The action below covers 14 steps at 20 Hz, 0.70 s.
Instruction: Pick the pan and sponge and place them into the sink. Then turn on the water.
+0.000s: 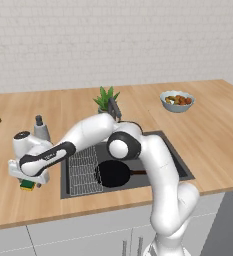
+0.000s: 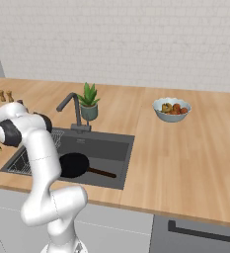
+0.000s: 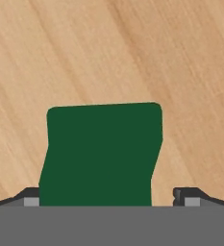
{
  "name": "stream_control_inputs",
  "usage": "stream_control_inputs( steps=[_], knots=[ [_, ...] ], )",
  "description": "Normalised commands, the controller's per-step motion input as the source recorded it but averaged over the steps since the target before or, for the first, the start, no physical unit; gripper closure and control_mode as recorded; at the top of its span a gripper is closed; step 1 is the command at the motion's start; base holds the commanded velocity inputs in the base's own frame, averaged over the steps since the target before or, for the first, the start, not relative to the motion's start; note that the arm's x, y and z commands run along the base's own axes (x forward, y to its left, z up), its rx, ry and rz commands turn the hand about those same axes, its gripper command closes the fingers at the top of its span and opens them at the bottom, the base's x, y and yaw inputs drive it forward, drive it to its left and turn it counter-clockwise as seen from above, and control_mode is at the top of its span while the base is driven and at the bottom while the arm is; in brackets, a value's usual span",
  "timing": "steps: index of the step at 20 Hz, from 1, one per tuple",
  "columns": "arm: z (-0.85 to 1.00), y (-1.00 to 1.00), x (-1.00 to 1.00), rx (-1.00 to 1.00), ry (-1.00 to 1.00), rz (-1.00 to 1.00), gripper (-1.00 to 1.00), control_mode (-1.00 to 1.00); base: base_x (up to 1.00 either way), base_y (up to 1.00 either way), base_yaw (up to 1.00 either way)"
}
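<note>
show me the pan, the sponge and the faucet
pan (image 1: 113, 173), left base view, middle of its black dish
sponge (image 3: 101, 153), hand view, green top face
faucet (image 2: 77, 111), right base view, upright stem

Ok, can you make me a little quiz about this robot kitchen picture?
1. True or false: the pan is already in the sink.
2. What is the gripper right over? A) the fruit bowl B) the sponge C) the plant
3. Fill in: the sponge lies on the wooden ____, left of the sink in the left base view.

Key: 1 true. 2 B; the hand view shows the green sponge between the gripper's fingertips, one tip against it and the other clear of it. 3 counter.
</note>
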Motion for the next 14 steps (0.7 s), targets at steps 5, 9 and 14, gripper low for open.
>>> stream_control_inputs(
  steps=[5,9,14],
  knots=[
    [-0.13,0.0,0.0,0.0,0.0,0.0,1.0,-1.0,0.0,0.0,0.0],
    [0.0,0.0,0.0,0.0,0.0,0.0,1.0,-1.0,0.0,0.0,0.0],
    [0.08,-0.11,-0.01,0.05,-0.03,0.08,1.0,-1.0,0.0,0.0,0.0]
  ],
)
